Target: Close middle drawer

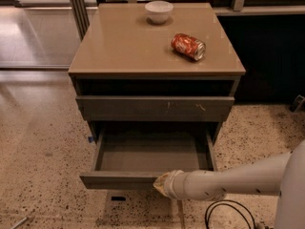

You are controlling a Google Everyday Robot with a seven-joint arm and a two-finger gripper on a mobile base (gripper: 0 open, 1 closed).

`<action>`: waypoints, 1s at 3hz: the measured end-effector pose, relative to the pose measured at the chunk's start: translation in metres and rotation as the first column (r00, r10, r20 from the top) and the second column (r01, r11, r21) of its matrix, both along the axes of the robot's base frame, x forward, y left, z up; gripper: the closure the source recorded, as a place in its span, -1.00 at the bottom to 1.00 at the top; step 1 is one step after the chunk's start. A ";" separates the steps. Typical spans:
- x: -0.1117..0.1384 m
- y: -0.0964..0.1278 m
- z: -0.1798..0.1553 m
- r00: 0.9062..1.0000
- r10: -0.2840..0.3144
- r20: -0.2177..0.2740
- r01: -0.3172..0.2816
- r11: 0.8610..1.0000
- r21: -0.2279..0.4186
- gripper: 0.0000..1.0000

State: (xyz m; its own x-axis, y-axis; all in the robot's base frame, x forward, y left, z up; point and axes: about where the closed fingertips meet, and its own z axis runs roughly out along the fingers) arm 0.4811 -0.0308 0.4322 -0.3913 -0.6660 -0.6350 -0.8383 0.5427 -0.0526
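Observation:
The middle drawer (147,155) is a wide grey-brown tray, pulled out of the cabinet (155,46) and empty inside. Its plain front (116,180) faces me at the bottom. My gripper (161,184) reaches in from the lower right on a white arm and presses against the right half of that front. Its fingers show past the wrist. Above it sits another drawer front with pale scratch marks (155,108), nearly shut.
A white bowl (158,11) and a red can (188,46) lying on its side rest on the cabinet top. A black cable (228,213) loops on the speckled floor at lower right. A dark wall stands to the right of the cabinet.

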 end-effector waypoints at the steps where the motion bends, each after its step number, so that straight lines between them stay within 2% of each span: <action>1: 0.031 -0.008 0.001 0.998 -0.049 0.049 0.049 0.999 0.010 1.00; 2: 0.031 -0.008 0.001 0.998 -0.049 0.049 0.049 0.999 0.010 1.00; 3: 0.045 -0.012 0.000 0.995 -0.085 0.053 0.084 0.996 0.021 1.00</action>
